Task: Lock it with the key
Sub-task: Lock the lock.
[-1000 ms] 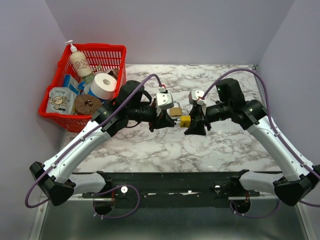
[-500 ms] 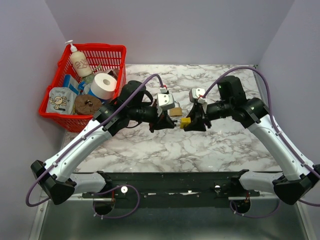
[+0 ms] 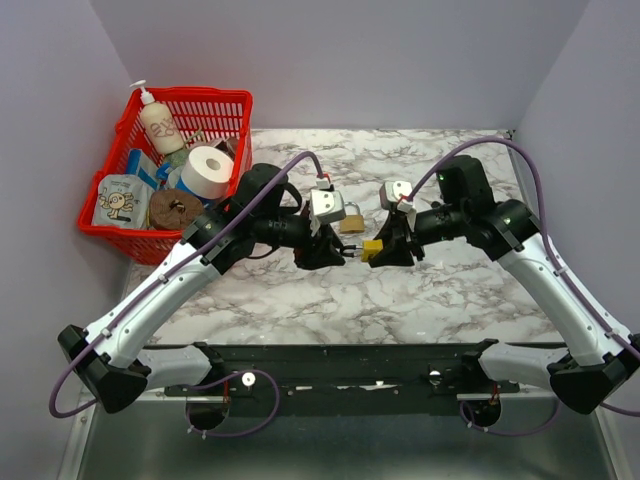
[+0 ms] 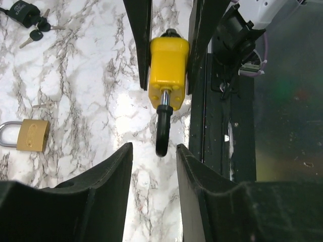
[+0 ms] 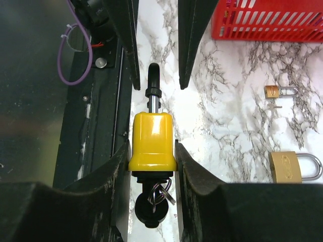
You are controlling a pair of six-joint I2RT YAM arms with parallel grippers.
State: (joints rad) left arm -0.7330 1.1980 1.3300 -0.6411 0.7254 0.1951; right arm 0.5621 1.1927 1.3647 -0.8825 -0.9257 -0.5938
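Note:
A yellow padlock (image 5: 152, 141) hangs above the marble table, gripped by its body between the jaws of my right gripper (image 5: 151, 151). A black-headed key (image 5: 154, 209) with a key ring sticks out of the lock's underside. The black shackle (image 4: 162, 128) points toward my left gripper (image 4: 154, 148), which stands open; the shackle tip hangs just in front of its fingertips without touching them. From the top camera the padlock (image 3: 371, 247) sits between the left gripper (image 3: 335, 252) and the right gripper (image 3: 388, 248) at mid-table.
A brass padlock (image 4: 31, 135) lies on the marble table (image 3: 440, 300), with a smaller brass one (image 5: 275, 92) further off. A black padlock with keys (image 4: 25, 12) lies nearby. A red basket (image 3: 226, 98) of household items stands at the back left.
My left gripper has opened and drawn back a little from the padlock. My right gripper has closed on the yellow body and now carries it alone.

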